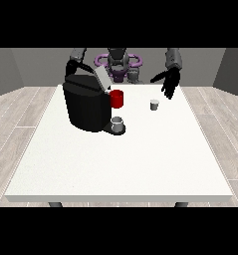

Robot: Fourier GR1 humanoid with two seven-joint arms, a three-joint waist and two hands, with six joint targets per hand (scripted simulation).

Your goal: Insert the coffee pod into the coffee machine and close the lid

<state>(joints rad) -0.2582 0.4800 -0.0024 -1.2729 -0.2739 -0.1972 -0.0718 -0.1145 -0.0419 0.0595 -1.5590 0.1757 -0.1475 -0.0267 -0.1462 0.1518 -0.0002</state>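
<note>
Coffee pod [154, 104]: small, grey, upright at frame centre-right, apart from the coffee machine [85, 105]. Hand at the view's right [169, 82] hovers above, fingers apparently relaxed, holding nothing

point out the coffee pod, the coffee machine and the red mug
coffee pod [154, 104], front view, on its side wall
coffee machine [85, 107], front view, on its black body
red mug [117, 98], front view, on its outer wall

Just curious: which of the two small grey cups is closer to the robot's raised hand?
The coffee pod alone on the table, below the hand at the view's right; the other cup sits under the coffee machine.
</note>
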